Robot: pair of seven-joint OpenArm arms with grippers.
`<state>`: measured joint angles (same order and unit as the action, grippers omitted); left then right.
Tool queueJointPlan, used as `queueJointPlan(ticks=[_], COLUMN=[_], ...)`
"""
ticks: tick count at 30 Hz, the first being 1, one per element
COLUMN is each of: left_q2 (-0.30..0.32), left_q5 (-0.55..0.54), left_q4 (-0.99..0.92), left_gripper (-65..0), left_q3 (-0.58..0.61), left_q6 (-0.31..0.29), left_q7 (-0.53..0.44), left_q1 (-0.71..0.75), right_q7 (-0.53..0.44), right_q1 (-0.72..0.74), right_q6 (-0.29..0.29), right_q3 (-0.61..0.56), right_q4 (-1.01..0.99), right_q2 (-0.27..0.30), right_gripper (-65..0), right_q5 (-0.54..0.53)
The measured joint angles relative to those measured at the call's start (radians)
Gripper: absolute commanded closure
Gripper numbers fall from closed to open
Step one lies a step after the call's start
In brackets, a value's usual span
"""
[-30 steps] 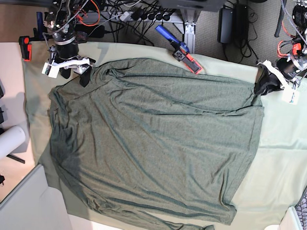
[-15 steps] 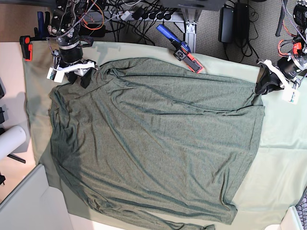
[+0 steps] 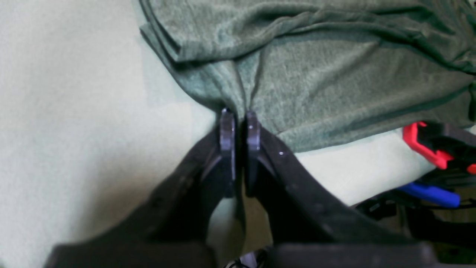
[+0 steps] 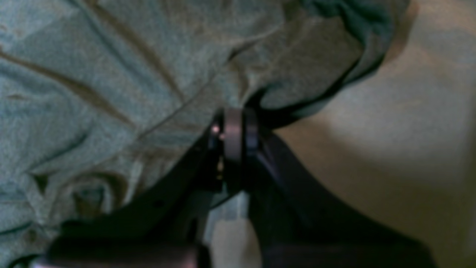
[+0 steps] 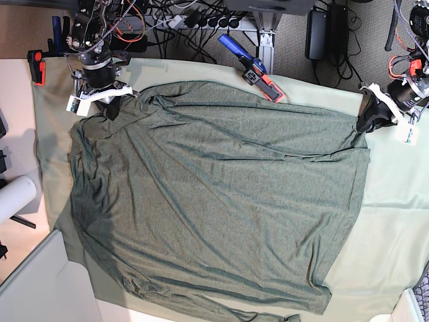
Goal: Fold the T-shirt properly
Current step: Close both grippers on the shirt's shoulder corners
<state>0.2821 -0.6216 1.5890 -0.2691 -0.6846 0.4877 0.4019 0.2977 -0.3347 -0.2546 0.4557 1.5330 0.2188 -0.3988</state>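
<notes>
— On the desk, under its pale green cloth, where do we find the T-shirt?

— We see it spread flat over most of the cloth, dark grey-green and wrinkled. It reaches from the far edge of the base view almost to the near edge, and one long sleeve lies along the near side.

— And our left tool?

— It stands at the far corner of the shirt on the right side of the base view. From the left wrist view we see both fingers pressed together with a pinch of the hem between them. The fabric makes small folds that run toward the tips.

— What about the right tool?

— It is at the other far corner, on the left of the base view. The right wrist view is blurred, but we see the fingers closed on a bunched edge of the shirt.

— Anything else close by?

— A red and blue clamp lies at the far edge of the cloth, just beside the shirt.
</notes>
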Motion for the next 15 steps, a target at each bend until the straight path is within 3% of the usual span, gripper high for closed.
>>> queueJointPlan(ticks=[9,15], left_q2=[0.000,0.000], left_q5=[-0.193,-0.220], left_q4=[0.017,0.154], left_gripper=[0.0,0.0], left_q3=[-0.126,-0.127], left_q6=[0.000,0.000], left_q7=[0.179,0.185], left_q1=[0.007,0.072], right_q7=[0.060,0.111], right_q1=[0.002,0.000], right_q6=[-0.008,-0.007], right_q3=[0.051,0.055], right_q4=[0.000,0.039], right_q2=[0.003,0.014], right_gripper=[0.0,0.0], right_q5=[-0.044,-0.053])
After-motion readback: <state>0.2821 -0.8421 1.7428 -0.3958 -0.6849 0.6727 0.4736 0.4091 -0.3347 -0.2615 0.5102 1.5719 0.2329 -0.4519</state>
